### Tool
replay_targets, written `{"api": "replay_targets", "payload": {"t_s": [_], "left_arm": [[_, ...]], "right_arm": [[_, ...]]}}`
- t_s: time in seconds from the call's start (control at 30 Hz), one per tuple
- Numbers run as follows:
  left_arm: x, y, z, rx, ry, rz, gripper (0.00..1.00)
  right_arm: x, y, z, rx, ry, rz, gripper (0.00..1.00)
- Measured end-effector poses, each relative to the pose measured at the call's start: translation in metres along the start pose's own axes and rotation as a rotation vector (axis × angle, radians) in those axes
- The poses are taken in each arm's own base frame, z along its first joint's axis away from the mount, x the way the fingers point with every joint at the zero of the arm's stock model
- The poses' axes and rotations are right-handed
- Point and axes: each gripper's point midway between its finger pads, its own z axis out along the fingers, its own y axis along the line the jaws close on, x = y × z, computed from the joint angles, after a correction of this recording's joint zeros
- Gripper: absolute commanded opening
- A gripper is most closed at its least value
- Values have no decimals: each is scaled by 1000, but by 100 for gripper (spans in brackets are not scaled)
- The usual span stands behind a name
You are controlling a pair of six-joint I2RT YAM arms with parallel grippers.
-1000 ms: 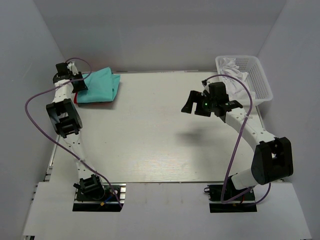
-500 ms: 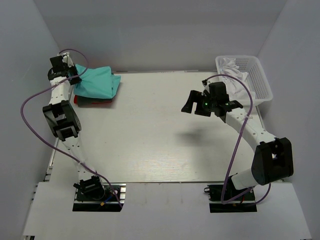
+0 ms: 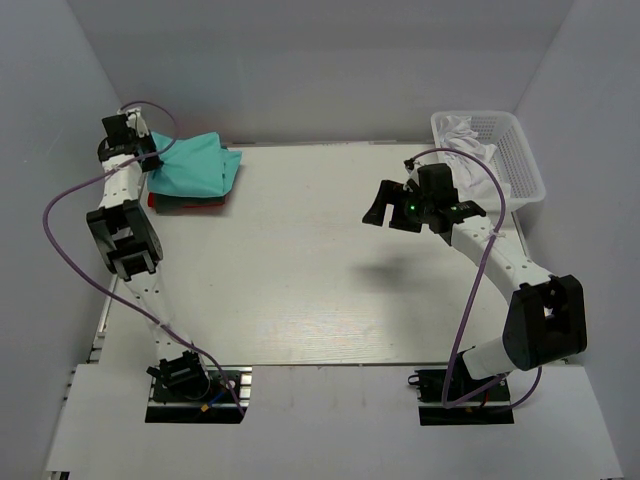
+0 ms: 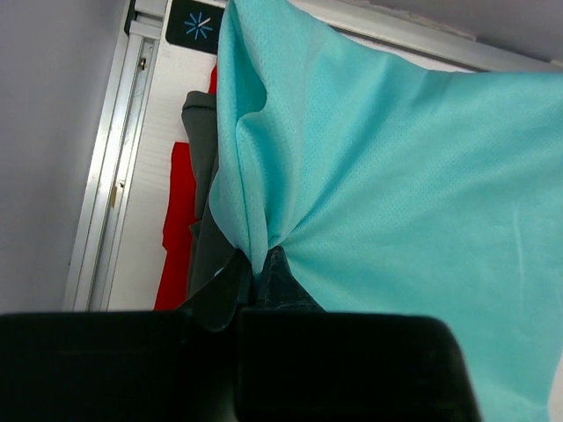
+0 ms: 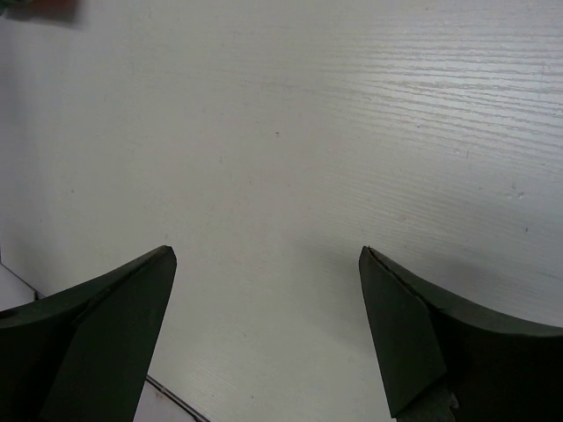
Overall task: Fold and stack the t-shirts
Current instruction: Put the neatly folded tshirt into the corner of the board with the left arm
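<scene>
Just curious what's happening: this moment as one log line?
left gripper: shut on teal t-shirt | right gripper: open, empty | grey t-shirt, red t-shirt: under teal

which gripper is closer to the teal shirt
Left. The left gripper is shut on a fold of the teal shirt at the far left; the right gripper hangs open over the table, well off to the shirt's right.

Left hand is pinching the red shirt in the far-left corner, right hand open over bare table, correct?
No. The left hand pinches the teal shirt, not the red shirt lower in the pile, as the left wrist view shows. The right hand is open over bare table.
</scene>
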Motion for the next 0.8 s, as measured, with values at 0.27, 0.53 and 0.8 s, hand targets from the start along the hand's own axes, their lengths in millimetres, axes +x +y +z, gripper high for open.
{"api": "replay_targets", "payload": {"t_s": [0.27, 0.53, 0.8], "left_arm": [[21, 6, 15, -16, 49, 3, 100], [21, 11, 13, -69, 54, 4, 100], [-19, -9, -13, -144, -23, 29, 100]], "right_arm": [[0, 0, 0, 2, -1, 0, 90], [0, 0, 0, 2, -1, -1, 90], [0, 1, -1, -6, -1, -7, 90]]}}
